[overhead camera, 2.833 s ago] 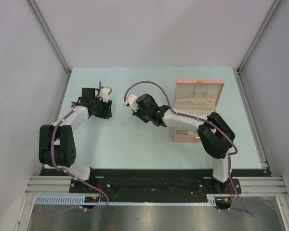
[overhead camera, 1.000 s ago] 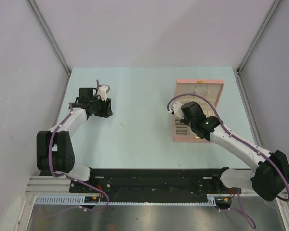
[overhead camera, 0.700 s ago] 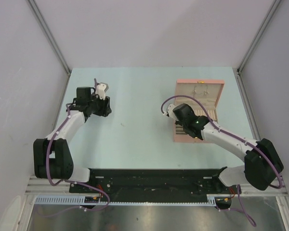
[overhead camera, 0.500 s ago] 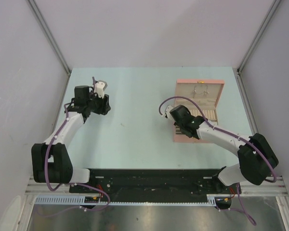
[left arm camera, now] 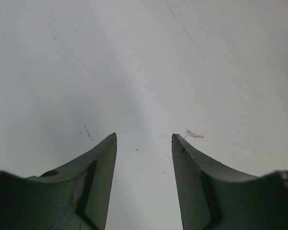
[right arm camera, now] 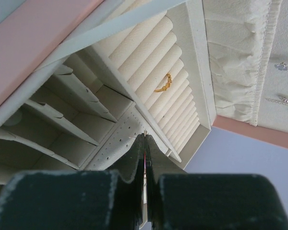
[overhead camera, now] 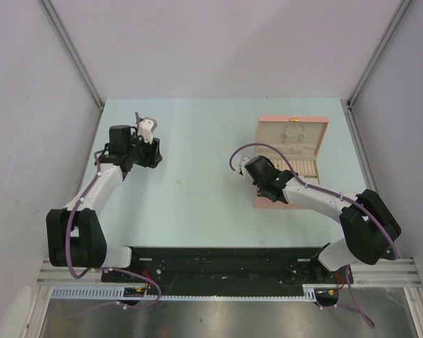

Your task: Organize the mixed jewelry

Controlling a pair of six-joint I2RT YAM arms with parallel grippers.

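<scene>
My left claw [left arm camera: 144,136] gapes half open, empty. A tiny sparkly piece [left arm camera: 194,135] lies crosswise on the table [left arm camera: 134,57], just past one fingertip, outside the gap. My right claw [right arm camera: 145,138] pinches a thin pin [right arm camera: 145,132] above the box's [right arm camera: 38,28] dotted panel [right arm camera: 119,140].

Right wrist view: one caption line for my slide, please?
Shut right hand holds a tiny metal piece over the open pink jewelry box.

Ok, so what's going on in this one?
The right tool is shut on a thin metallic piece, poised over the perforated panel of the open pink jewelry box. A gold ring already sits in its rolls. The left tool hangs open over the table, beside a tiny piece.
</scene>
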